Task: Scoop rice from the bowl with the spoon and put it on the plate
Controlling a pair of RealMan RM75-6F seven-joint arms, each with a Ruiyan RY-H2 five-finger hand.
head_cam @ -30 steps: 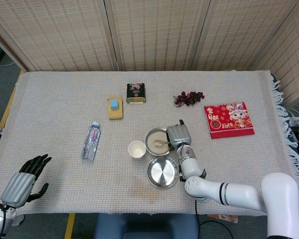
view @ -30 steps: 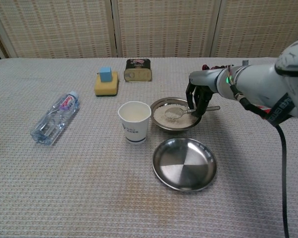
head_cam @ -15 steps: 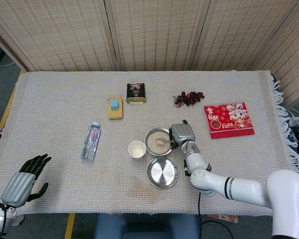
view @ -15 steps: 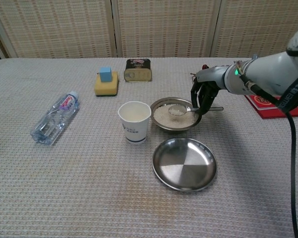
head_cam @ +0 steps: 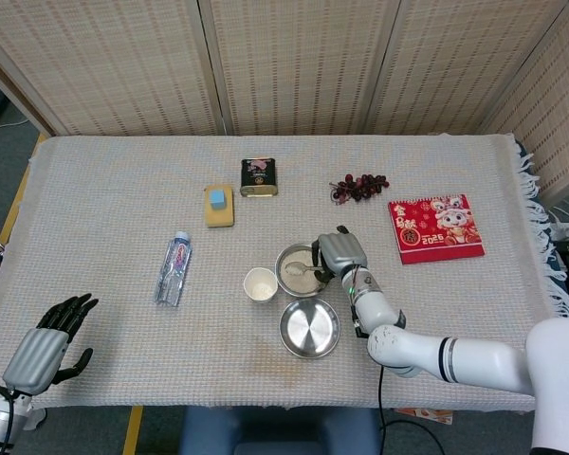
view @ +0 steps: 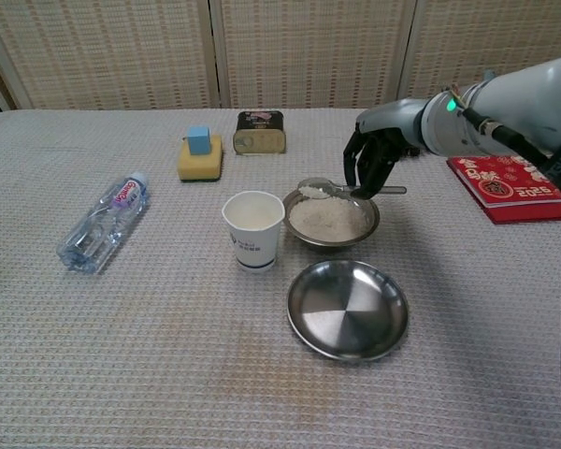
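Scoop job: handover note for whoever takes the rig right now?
Right robot hand holds the spoon by its handle, lifted over the far rim of the bowl, with some rice in the scoop.
Left robot hand is at the near left table edge, fingers apart, holding nothing.
Plate sits just in front of the bowl, no rice on it.
Done: spoon loaded.
Left: carry the spoon to the plate and tip the rice out.

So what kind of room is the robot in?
Probably an indoor test or practice room: woven reed folding screens stand behind a cloth-covered table holding unrelated props, like a clear plastic water bottle and red 2025 calendar.
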